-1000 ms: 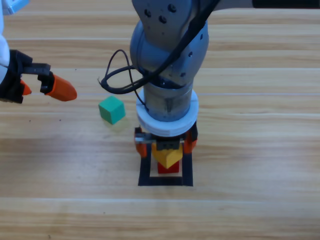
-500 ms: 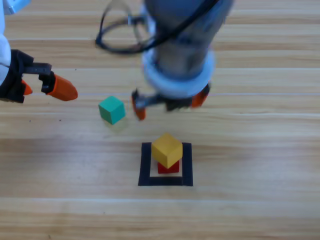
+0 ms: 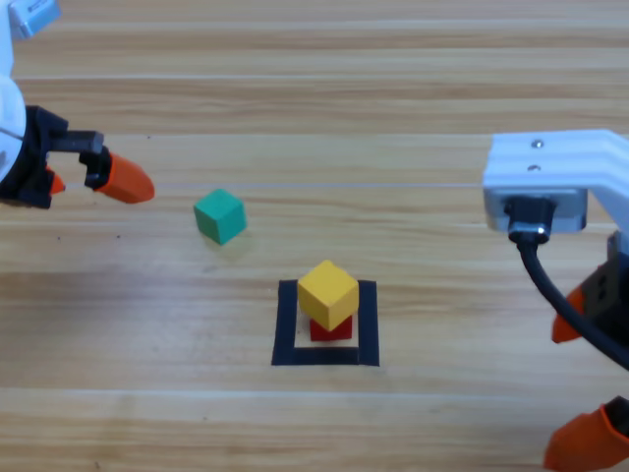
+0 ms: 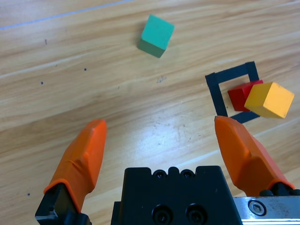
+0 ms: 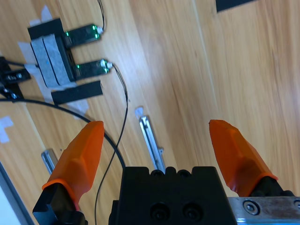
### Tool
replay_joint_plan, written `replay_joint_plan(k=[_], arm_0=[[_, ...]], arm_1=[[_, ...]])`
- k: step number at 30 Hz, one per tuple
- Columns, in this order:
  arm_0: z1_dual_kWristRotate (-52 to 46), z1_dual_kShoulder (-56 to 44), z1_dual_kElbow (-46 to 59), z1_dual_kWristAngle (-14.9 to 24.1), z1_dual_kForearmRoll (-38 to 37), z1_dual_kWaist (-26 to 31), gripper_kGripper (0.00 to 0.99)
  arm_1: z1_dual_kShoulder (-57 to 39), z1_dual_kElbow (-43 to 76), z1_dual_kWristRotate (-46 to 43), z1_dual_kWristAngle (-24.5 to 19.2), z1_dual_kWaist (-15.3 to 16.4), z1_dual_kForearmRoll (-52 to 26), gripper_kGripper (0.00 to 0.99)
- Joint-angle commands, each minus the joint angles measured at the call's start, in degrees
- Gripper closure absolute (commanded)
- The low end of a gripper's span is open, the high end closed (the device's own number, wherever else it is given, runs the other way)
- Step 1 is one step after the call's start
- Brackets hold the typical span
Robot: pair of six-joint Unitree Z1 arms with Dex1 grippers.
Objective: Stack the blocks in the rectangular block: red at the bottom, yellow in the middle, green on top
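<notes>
The yellow cube (image 3: 328, 292) rests on the red cube (image 3: 331, 329) inside the black tape rectangle (image 3: 285, 324) at the table's middle; the left wrist view shows the same stack, yellow (image 4: 269, 99) over red (image 4: 240, 94), in the tape outline (image 4: 216, 89). The green cube (image 3: 219, 215) lies alone on the wood up and left of the outline, also visible as the green cube (image 4: 157, 35) far ahead of the left jaws. My left gripper (image 3: 84, 177) waits open at the left edge. My right gripper (image 3: 580, 383) stands open and empty at the lower right edge.
In the right wrist view, the open right gripper (image 5: 157, 136) looks at taped electronics (image 5: 63, 54) with green lights, thin cables (image 5: 119, 126) and a corner of black tape (image 5: 236, 3) on the wood.
The right arm let go of the yellow cube on the red one, lifted away and swung off to the lower right edge. The left gripper and green cube stayed put.
</notes>
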Motion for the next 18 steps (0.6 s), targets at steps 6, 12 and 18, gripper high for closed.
replay_joint_plan(k=[6,12,18], arm_0=[[-2.2,2.0,2.3,1.2,-2.9,1.0,0.016],[-7.6,10.0,-9.8,1.5,3.8,1.0,0.021],[-19.1,23.5,-29.1,3.3,15.3,-0.8,0.031]], arm_1=[[-4.2,4.8,-0.8,1.6,-1.2,-4.9,0.000],[-4.1,5.0,-0.9,2.1,-1.3,-5.4,0.000],[-3.6,5.2,-0.9,2.3,-1.5,-5.9,0.000]])
